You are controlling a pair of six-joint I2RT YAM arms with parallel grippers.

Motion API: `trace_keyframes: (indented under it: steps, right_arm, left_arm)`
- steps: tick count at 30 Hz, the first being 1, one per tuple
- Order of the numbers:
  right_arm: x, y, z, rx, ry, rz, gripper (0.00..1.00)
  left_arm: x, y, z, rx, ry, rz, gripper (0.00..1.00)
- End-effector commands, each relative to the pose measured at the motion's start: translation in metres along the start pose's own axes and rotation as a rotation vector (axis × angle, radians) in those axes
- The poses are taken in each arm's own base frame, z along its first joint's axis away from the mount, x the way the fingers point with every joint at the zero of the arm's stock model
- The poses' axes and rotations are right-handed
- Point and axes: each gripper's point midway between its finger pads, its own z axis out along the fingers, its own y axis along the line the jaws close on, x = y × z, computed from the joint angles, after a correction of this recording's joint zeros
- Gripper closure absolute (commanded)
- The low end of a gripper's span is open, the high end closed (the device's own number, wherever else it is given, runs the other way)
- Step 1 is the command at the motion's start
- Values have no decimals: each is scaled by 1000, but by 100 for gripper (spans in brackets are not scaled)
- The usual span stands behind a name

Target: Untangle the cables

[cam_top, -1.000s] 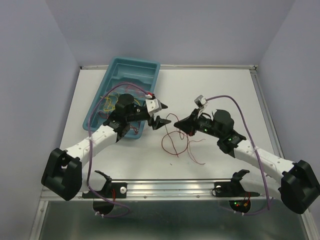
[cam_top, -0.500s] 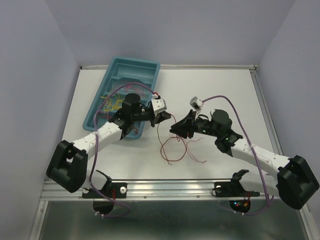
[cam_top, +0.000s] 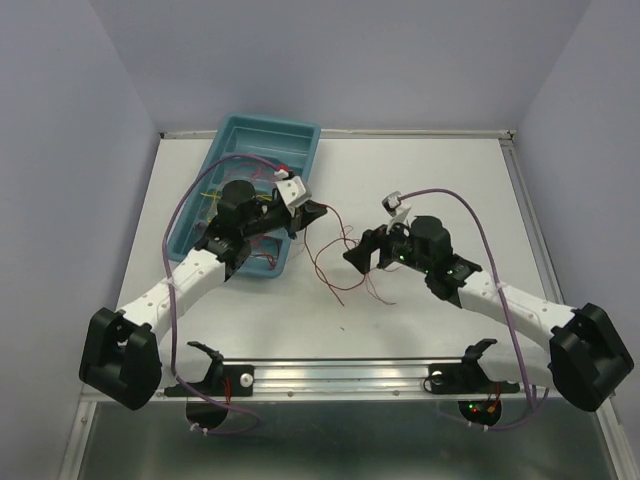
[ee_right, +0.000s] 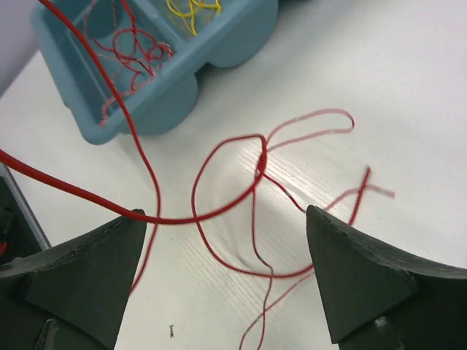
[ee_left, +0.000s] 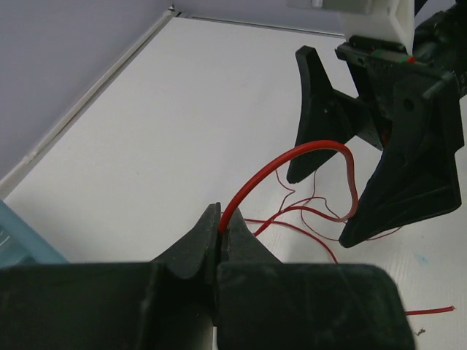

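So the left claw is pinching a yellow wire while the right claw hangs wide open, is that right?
Not quite. The wire pinched in the left gripper is red, not yellow; the left wrist view shows it clearly. The right gripper is indeed wide open.

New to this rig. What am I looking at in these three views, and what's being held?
Two robot arms, left and right, are bolted at the near edge of the table. The wide picture looks down from above and behind them; the other two come from cameras on each wrist, its own fingers in view. The left gripper is shut on one thin red wire. The right gripper is open, holding nothing, above a loose red tangle on the table. A teal tray holds more red wires and yellow wires.
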Motion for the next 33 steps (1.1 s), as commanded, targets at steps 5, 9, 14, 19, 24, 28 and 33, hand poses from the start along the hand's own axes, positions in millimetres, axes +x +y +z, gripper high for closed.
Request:
trace_keyframes:
  steps: [5,9,14,19,24,28,33]
  right_arm:
    - [21,-13,30,19,127,-57,12]
    - [30,-22,40,49,161,-40,38]
    - [33,-26,44,63,167,-27,60]
    - [27,-38,41,148,132,0,93]
    - [12,-101,15,500,12,104,99]
    - [1,-148,-22,674,-103,248,100]
    - [-11,-159,-51,767,-224,297,99]
  left_arm:
    - [-35,27,-13,-60,-85,-43,100]
    - [-42,36,-23,-77,-108,-60,100]
    - [-54,32,-32,-56,-138,-57,100]
    - [-61,29,-36,-41,-152,-56,100]
    - [-93,23,-41,-14,-204,-36,100]
    - [-141,12,-47,58,-256,-29,100]
    - [-246,22,-73,-44,-356,116,100]
